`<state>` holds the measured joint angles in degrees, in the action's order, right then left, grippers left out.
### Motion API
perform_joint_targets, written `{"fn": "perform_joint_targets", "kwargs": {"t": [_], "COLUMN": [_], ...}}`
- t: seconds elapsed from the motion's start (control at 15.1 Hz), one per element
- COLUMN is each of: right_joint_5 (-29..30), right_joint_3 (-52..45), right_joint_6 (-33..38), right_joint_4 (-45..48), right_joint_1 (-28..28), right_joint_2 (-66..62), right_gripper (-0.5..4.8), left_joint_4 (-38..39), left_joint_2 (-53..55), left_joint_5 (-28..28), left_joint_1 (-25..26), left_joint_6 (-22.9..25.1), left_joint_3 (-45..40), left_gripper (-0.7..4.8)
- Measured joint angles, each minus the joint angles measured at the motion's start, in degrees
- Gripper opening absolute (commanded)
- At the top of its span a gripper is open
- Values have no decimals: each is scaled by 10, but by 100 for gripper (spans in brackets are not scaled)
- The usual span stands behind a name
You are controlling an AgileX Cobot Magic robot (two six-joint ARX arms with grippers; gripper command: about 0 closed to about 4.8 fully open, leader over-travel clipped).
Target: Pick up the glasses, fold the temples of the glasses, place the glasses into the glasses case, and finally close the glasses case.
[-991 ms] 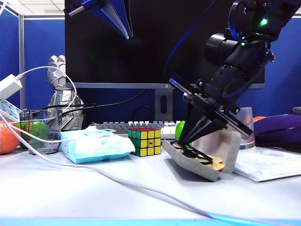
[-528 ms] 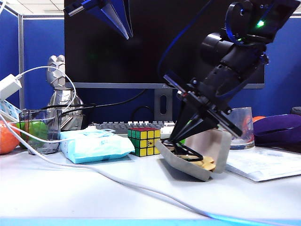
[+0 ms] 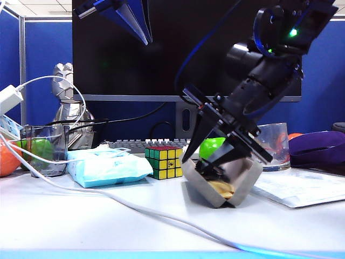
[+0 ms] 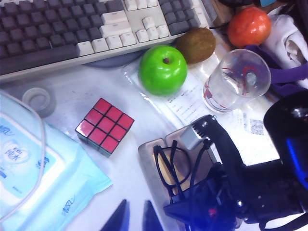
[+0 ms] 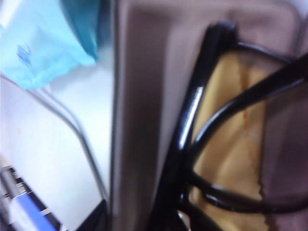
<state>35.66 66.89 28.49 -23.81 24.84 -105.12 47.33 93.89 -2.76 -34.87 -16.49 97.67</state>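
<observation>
1. Exterior view: the glasses case (image 3: 215, 190) stands open on the table (image 3: 81, 221), right of the Rubik's cube (image 3: 165, 162); a yellow cloth (image 3: 222, 188) lies inside it. The right gripper (image 3: 207, 162) slants down from the upper right, its fingers spread apart at the case's mouth, holding nothing. The left gripper (image 3: 141, 33) hangs high, above and left of the right one
2. Left wrist view: the glasses (image 4: 169, 166) lie in the case, just ahead of the right gripper, with their long axis along the case's length. The left gripper's tips stand slightly apart with nothing between them, well above the table
3. Right wrist view: the black frame (image 5: 192, 144) rests on the yellow cloth against the case's wall, blurred
</observation>
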Motion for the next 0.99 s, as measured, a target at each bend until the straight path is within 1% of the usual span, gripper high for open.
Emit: {"fn": "perform_joint_targets", "kwargs": {"t": [0.2,0.26,0.33,0.4,0.73,0.86,0.99], "right_joint_5": [0,-2,-12,-19,-30,-71,-91], "right_joint_3": [0,-2,-3,-3,-3,-2,8], "right_joint_6": [-1,-3,-8,-10,-26,-57,-89], "right_joint_4": [-1,-2,-6,-5,-14,-27,-53], "right_joint_1": [0,1,2,2,2,3,3], "right_joint_2": [3,6,18,22,28,43,44], "right_gripper": [139,102,35,-3,-3,-3,-3], "left_joint_4": [0,0,0,0,0,0,0], "left_joint_2": [0,0,0,0,0,0,0], "left_joint_5": [0,0,0,0,0,0,0], "left_joint_1": [0,0,0,0,0,0,0], "left_joint_6": [0,0,0,0,0,0,0], "left_joint_3": [0,0,0,0,0,0,0], "left_gripper": [52,52,52,52,52,52,52]}}
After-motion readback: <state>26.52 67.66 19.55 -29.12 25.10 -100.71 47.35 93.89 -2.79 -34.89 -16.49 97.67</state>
